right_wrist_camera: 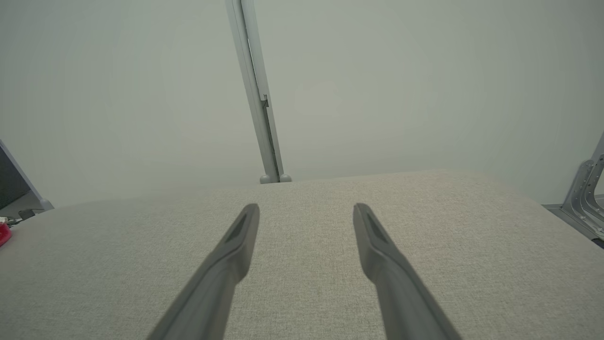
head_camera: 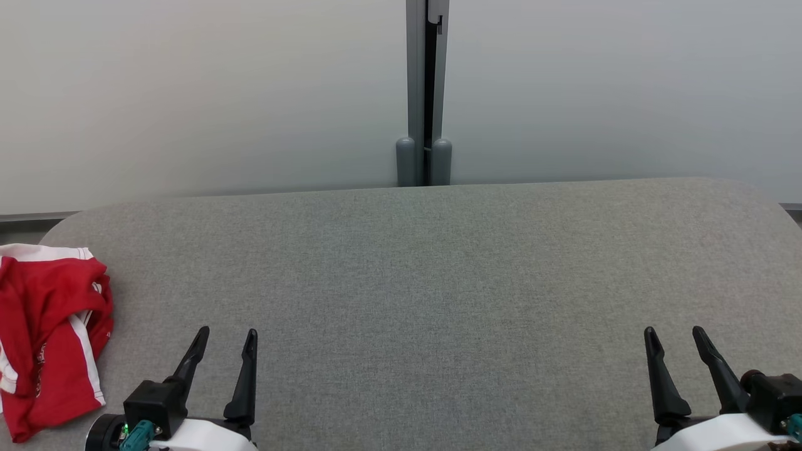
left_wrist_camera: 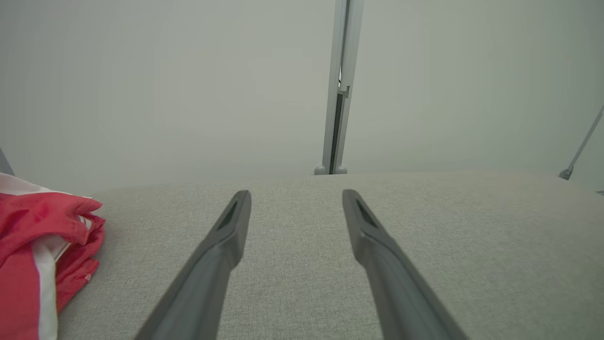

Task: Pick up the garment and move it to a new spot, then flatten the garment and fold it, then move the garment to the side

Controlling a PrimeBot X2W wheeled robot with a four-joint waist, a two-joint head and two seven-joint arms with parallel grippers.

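Observation:
The garment (head_camera: 47,338), red with white stripes and trim, lies crumpled at the far left edge of the grey fabric table (head_camera: 438,282). In the left wrist view the garment (left_wrist_camera: 37,250) shows bunched at the left edge; a sliver of the garment (right_wrist_camera: 3,233) is red at the left edge of the right wrist view. My left gripper (head_camera: 225,338) stands open near the front left, just right of the garment and apart from it. At the front right, my right gripper (head_camera: 675,336) is open too. Both hold nothing.
A pale wall stands behind the table, with a grey vertical post (head_camera: 426,94) at its middle. The table's corners are rounded. A metal frame (right_wrist_camera: 585,193) stands off the table's right side.

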